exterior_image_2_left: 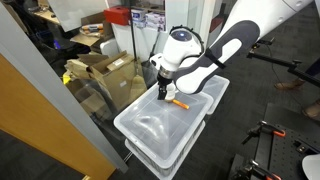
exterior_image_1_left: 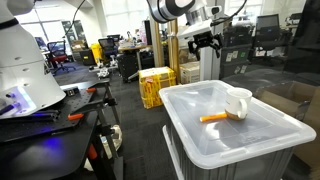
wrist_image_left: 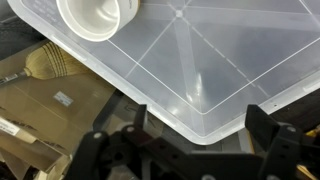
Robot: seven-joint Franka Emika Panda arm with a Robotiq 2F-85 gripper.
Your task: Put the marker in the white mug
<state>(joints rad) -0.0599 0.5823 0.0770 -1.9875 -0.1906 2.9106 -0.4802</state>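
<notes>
Overhead, tool [exterior_image_1_left: 203,47] spread wide, empty, marker [exterior_image_1_left: 213,118] lying beside white mug [exterior_image_1_left: 238,103], atop grey bin [exterior_image_1_left: 205,148]

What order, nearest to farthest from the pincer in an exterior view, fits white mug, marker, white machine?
1. white mug, on the bin lid below the pincer.
2. marker, beside it, only slightly farther.
3. white machine, far off at the view's edge.
</notes>
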